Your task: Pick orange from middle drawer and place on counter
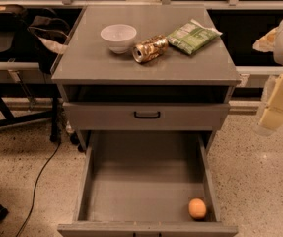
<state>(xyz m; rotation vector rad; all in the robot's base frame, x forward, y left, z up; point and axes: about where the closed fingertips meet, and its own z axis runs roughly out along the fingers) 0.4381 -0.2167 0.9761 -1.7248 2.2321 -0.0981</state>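
The orange point(197, 209) lies on the floor of the middle drawer point(141, 181), in its front right corner, close to the right wall. The drawer is pulled fully out toward me. Above it is the grey counter point(146, 65), the cabinet's flat top. My gripper point(279, 105) hangs at the right edge of the view, beside the cabinet and higher than the counter. It is well above and to the right of the orange and holds nothing that I can see.
On the counter stand a white bowl point(118, 37), a gold can point(150, 49) lying on its side and a green snack bag point(193, 36). A shut drawer front with a black handle point(147, 115) sits above the open drawer. Dark bags and a stand point(13, 38) are at left, with a cable point(40, 177) on the floor.
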